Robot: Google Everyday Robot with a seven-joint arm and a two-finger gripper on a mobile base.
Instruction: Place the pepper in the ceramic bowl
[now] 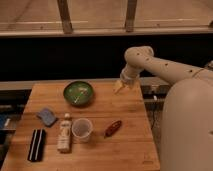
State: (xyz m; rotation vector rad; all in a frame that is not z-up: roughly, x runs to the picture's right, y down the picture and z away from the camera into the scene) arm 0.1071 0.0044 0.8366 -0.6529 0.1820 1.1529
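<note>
Lower centre-right of the frame: the small glossy dark-red pepper (113, 128) lay on the wooden table (125, 152), just right of the translucent plastic cup (82, 129). The round green ceramic bowl (78, 93) sat higher, centre-left. Your gripper (119, 87) hovered over the table's upper right edge, fingers spread wide, holding nothing.

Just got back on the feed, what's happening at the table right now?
The pincer hangs open and empty over the far right edge of the wooden table. The pepper lies untouched on the wood, right of the plastic cup. The green ceramic bowl sits left of the pincer, with no pepper in it yet.
</note>
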